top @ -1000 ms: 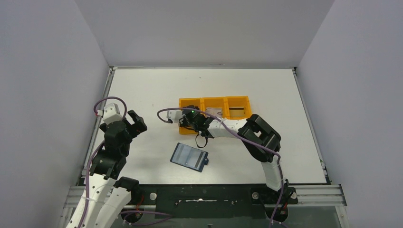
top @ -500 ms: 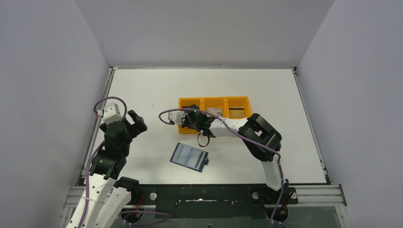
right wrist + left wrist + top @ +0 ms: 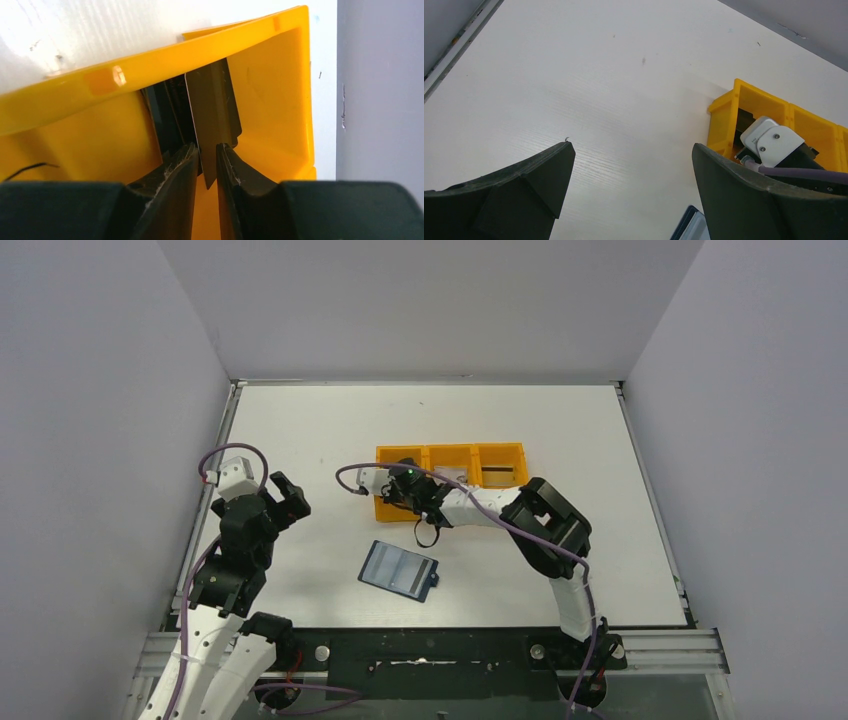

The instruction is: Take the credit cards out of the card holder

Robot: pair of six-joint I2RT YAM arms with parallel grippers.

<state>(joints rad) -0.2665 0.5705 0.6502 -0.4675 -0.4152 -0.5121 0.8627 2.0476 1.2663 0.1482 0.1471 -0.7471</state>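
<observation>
The card holder (image 3: 399, 570) lies open and flat on the table, navy with a blue-grey inside; one corner of it (image 3: 691, 226) shows in the left wrist view. My right gripper (image 3: 401, 481) reaches into the left compartment of the orange tray (image 3: 450, 448). Its jaws (image 3: 207, 147) stand slightly apart, and a dull tan credit card (image 3: 212, 107) stands on edge between them, leaning on the tray wall (image 3: 270, 75). A silver-grey card (image 3: 452, 476) lies in the middle compartment and a card with a dark stripe (image 3: 499, 473) in the right one. My left gripper (image 3: 284, 498) (image 3: 632, 146) hangs open over bare table, left of the tray.
The tray's far-left corner (image 3: 724, 107) and the right wrist's white camera housing (image 3: 769, 142) show beside my left gripper. A purple cable (image 3: 345, 480) loops out to the left of the tray. Grey walls close in the table on three sides.
The right jaws have parted a little around the card inside the tray's left compartment. The left arm and the card holder have not moved.
</observation>
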